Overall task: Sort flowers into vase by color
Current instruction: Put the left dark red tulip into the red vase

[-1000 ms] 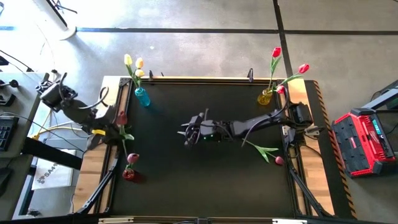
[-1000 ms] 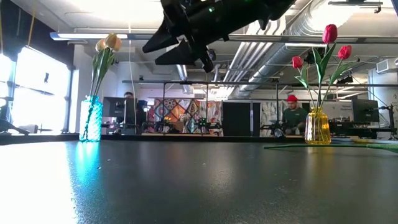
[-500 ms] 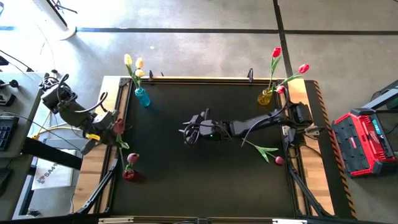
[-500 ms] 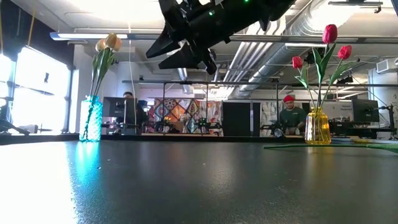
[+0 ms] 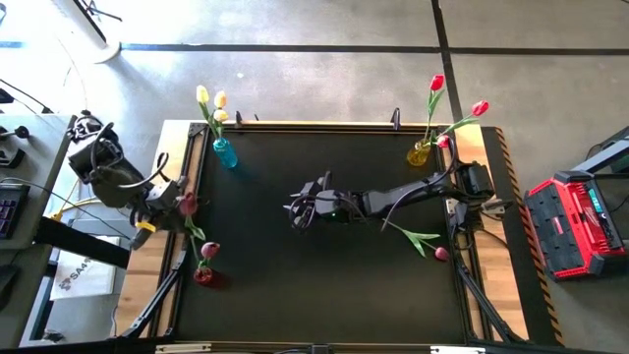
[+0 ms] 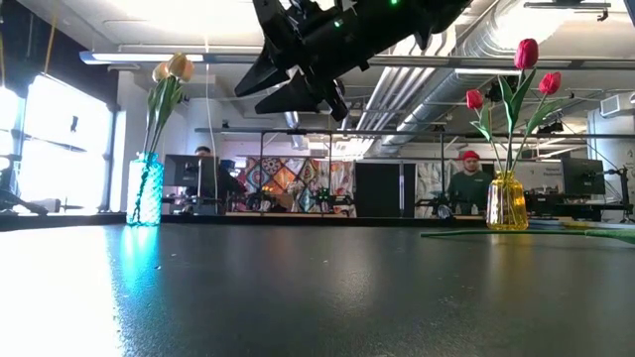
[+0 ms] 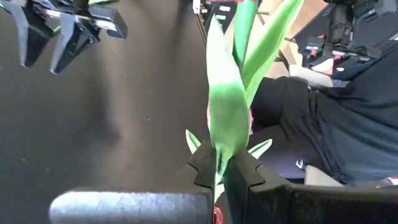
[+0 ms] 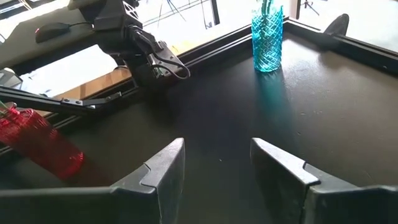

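Note:
My left gripper (image 5: 169, 200) is over the table's left edge, shut on a tulip with a dark pink head (image 5: 187, 204) and green leaves (image 7: 227, 106). A red vase (image 5: 203, 276) near the left edge holds one dark pink tulip (image 5: 209, 251). In the blue vase (image 5: 224, 153) at the far left stand cream-yellow tulips (image 5: 210, 99). The yellow vase (image 5: 420, 153) at the far right holds red tulips (image 5: 437, 84). One dark pink tulip (image 5: 425, 241) lies flat near the right edge. My right gripper (image 5: 293, 210) hovers open above mid-table. My left gripper pinches the tulip between its two fingertips (image 7: 245, 174) on the stem where a green leaf (image 7: 219, 155) wraps it. The tulip is lifted clear, and its leaves reach out beyond the fingers. The fingers hide the stem at the place of contact.
Black mat covers the table, with raised frame rails at the left (image 5: 187, 162) and right (image 5: 457, 211). A red case (image 5: 575, 224) sits on the floor to the right. People stand in the room beyond the far edge (image 6: 466, 183).
My left arm has drawn slightly toward the table's near edge and turned, carrying the dark pink tulip with it; the head now sits a little nearer the red vase. My right gripper has stayed open above mid-table.

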### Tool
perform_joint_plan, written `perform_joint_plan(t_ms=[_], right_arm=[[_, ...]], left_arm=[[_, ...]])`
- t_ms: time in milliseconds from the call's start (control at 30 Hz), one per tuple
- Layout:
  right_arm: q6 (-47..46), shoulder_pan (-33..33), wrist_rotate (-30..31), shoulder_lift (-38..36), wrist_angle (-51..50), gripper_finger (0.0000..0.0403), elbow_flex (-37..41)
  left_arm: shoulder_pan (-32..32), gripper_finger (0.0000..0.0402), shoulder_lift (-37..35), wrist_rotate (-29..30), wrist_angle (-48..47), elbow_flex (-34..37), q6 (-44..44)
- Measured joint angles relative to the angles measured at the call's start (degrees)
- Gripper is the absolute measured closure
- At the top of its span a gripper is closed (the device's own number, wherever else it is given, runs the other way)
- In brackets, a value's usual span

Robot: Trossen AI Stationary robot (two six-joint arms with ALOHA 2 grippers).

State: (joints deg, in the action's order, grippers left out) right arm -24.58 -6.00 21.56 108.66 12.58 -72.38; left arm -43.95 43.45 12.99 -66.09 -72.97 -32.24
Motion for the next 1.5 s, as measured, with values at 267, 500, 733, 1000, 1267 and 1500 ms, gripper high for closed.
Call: perform_joint_plan(t_ms=[267,500,733,1000,1267,1500], right_arm=[[0.0,0.0,0.0,0.0,-0.1,0.0231,0.0],[0.0,-0.1,0.0,0.0,-1.5,0.0231,0.0],[0.0,-0.4,-0.5,0.0,-3.1,0.0231,0.0],[-0.5,-0.5,-1.3,0.0,-3.0,0.0231,0.0],[-0.5,-0.5,-1.5,0.0,-2.9,0.0231,0.0],[-0.7,-0.5,-4.7,0.0,-3.5,0.0231,0.0]], left_arm=[[-5.4,0.0401,3.0,3.5,2.0,0.0,-1.8],[-12.1,0.0401,6.0,10.8,2.8,0.1,-3.2],[-19.0,0.0401,9.3,14.7,2.7,0.1,-5.4],[-24.2,0.0375,11.7,15.0,-1.1,0.1,-7.2],[-25.6,0.0282,12.0,16.2,-2.2,0.1,-9.2],[-25.5,0.0233,10.5,14.8,-7.2,0.0,-14.0]])
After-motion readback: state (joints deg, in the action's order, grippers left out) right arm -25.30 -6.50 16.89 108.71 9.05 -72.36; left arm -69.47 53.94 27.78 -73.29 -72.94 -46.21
